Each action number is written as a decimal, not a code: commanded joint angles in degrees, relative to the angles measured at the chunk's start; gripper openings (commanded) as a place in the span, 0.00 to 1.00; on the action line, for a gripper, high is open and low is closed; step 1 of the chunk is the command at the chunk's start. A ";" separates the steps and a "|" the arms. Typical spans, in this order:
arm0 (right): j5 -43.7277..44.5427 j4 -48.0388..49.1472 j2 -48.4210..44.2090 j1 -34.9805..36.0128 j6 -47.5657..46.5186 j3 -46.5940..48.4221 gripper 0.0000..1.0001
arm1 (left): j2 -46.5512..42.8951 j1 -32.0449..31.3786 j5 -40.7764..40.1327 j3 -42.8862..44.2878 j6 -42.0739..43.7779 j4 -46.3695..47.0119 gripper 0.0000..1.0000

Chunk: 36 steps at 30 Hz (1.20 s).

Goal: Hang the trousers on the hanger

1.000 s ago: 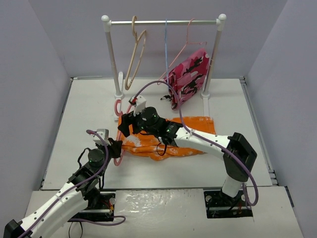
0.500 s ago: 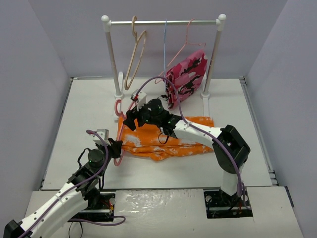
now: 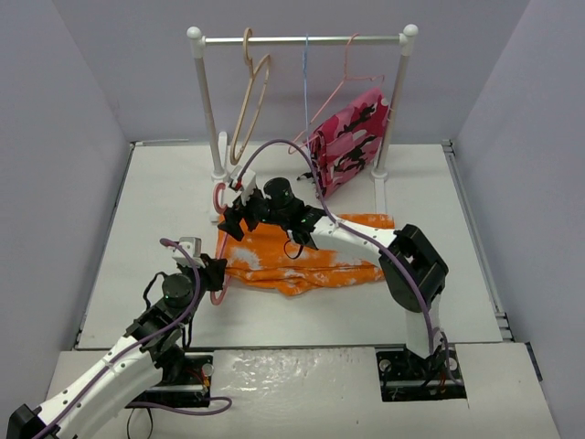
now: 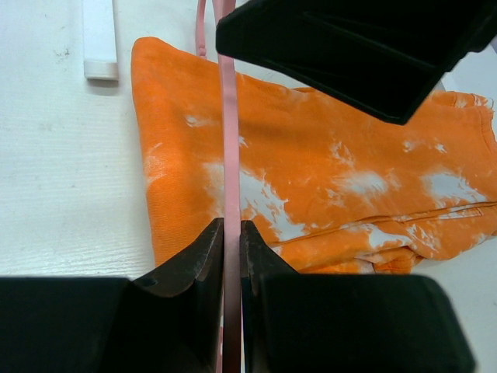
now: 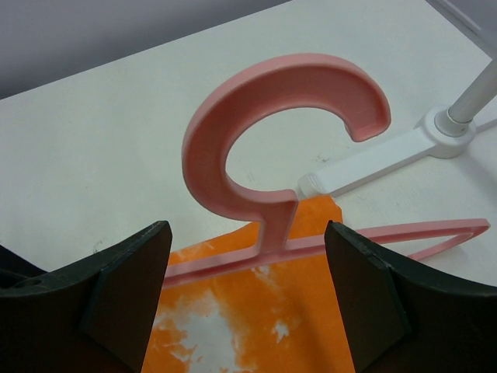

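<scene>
Top view high, looking down; wrist views close, share hanger (image 5: 287, 78), trousers (image 4: 349, 194).

We log: white table (image 3: 146, 201) | orange trousers (image 3: 338, 261) lie flat mid-table | pink hanger (image 3: 217, 198) across their left end | clothes rack (image 3: 206, 101) stands far side

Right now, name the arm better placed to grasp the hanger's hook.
Right. The right gripper, open, faces the hook of the hanger, framed between its fingers; the left gripper is shut on a hanger bar.

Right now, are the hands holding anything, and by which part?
The left hand grips the pink hanger by one thin bar; the right hand is open, holding nothing.
</scene>
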 commanded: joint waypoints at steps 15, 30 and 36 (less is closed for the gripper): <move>-3.87 7.95 4.73 -1.45 -2.29 5.37 0.65 | 1.05 -0.55 3.50 4.14 -0.16 7.23 0.00; -6.79 7.07 5.85 -2.61 -1.91 5.12 0.36 | 1.17 -0.47 2.75 4.41 -0.96 7.72 0.00; -7.56 7.10 5.63 -2.88 -1.84 5.63 0.07 | 1.29 -0.51 3.24 5.45 -0.54 6.47 0.00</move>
